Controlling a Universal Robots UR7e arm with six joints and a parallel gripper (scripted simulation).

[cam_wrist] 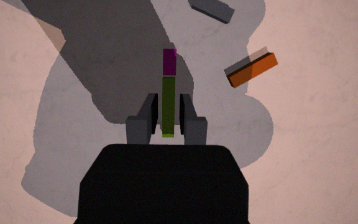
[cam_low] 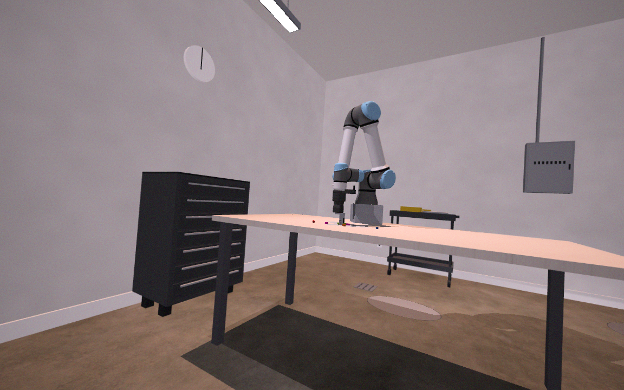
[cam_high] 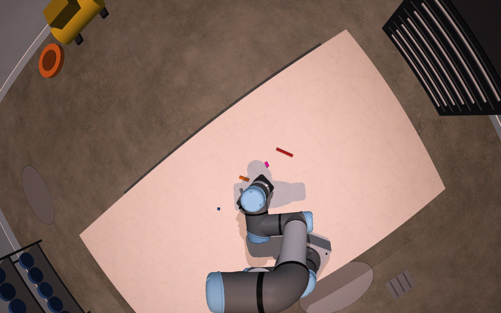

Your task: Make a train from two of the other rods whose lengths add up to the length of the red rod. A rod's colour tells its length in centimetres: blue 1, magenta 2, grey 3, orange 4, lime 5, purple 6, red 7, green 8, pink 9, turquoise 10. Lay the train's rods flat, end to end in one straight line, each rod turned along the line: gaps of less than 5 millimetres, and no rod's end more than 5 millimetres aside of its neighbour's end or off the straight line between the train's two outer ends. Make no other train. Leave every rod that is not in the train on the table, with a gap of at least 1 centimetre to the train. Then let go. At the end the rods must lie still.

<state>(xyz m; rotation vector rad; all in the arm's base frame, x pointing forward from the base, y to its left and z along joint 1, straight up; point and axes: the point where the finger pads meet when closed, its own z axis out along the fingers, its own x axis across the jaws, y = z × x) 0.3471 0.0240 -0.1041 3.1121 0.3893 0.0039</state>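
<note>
In the wrist view the lime rod [cam_wrist: 168, 106] lies flat on the table between the fingers of my gripper [cam_wrist: 168, 96] [cam_low: 339, 219]. The fingers stand apart from it with a small gap on each side, so the gripper is open. The magenta rod [cam_wrist: 169, 62] [cam_high: 266, 164] lies end to end with the lime rod's far end, in one line with it. The red rod [cam_high: 284, 152] lies further out on the table. In the top view my wrist hides the lime rod.
An orange rod [cam_wrist: 252, 70] [cam_high: 243, 178] lies slanted to the right of the train. A grey rod [cam_wrist: 211, 9] lies beyond it and a blue rod [cam_high: 218, 208] lies off to the left. The table [cam_high: 322, 97] [cam_low: 450, 237] carries the arm's base [cam_high: 320, 245].
</note>
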